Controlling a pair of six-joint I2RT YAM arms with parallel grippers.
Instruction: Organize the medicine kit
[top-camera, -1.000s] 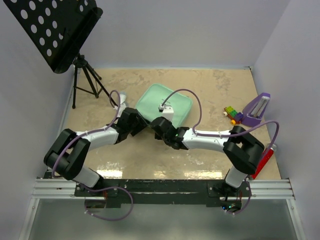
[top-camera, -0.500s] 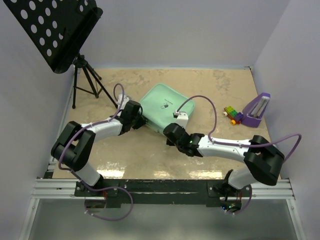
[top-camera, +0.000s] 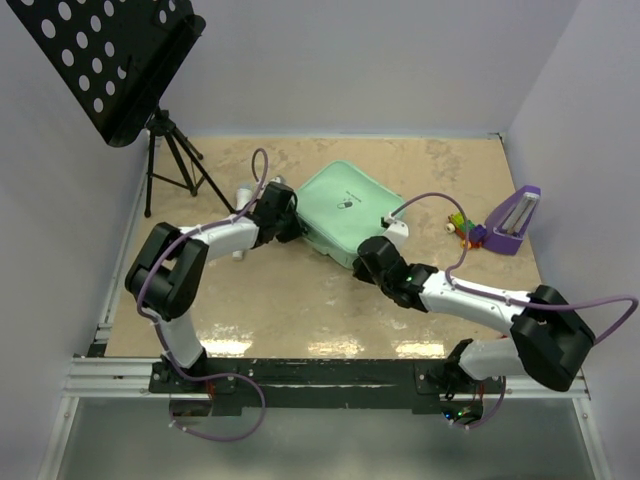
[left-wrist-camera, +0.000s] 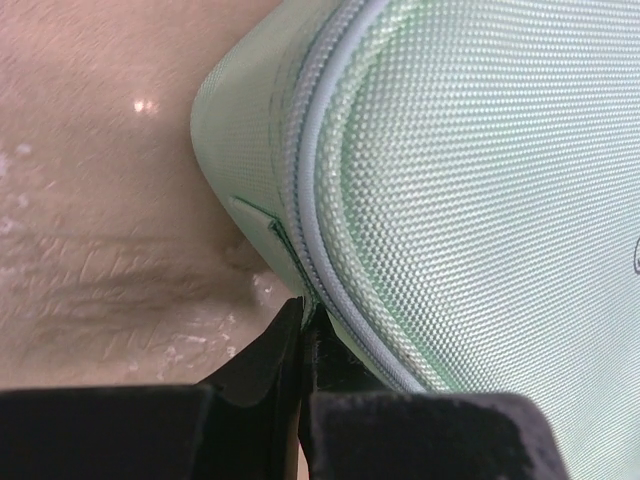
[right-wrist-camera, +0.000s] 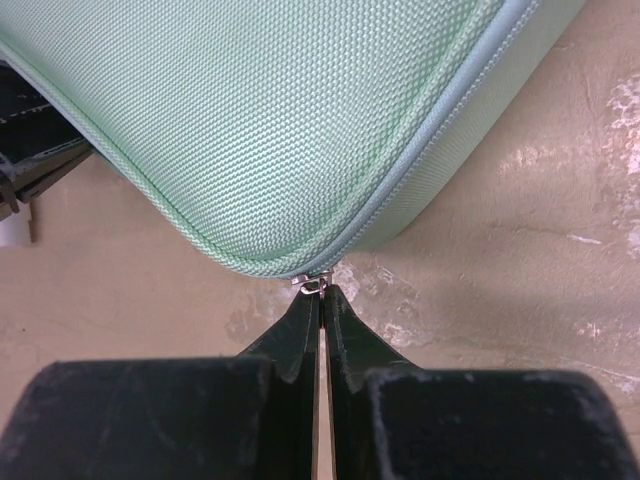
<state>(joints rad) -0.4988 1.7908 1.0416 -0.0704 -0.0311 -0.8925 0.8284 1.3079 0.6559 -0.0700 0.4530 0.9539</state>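
Well, with the mint-green woven-fabric medicine kit (top-camera: 345, 205) lying mid-way on the mottled beige table (top-camera: 280, 300), my left gripper (left-wrist-camera: 303, 312) was shut against its corner seam and my right gripper (right-wrist-camera: 321, 297) was pinched on its tiny metal zipper pull (right-wrist-camera: 314, 283), which I judged the surest hold on a light, soft-sided case apt to slide.

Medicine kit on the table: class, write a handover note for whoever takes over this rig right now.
Left end effector: shut, tips against the medicine kit's zip seam at a corner; grip unconfirmed.
Right end effector: shut on the zipper pull at another corner.
Kit: flat on the table, closed.
Done: both end effectors at the kit.
Left: probably unzip, open, sort contents.
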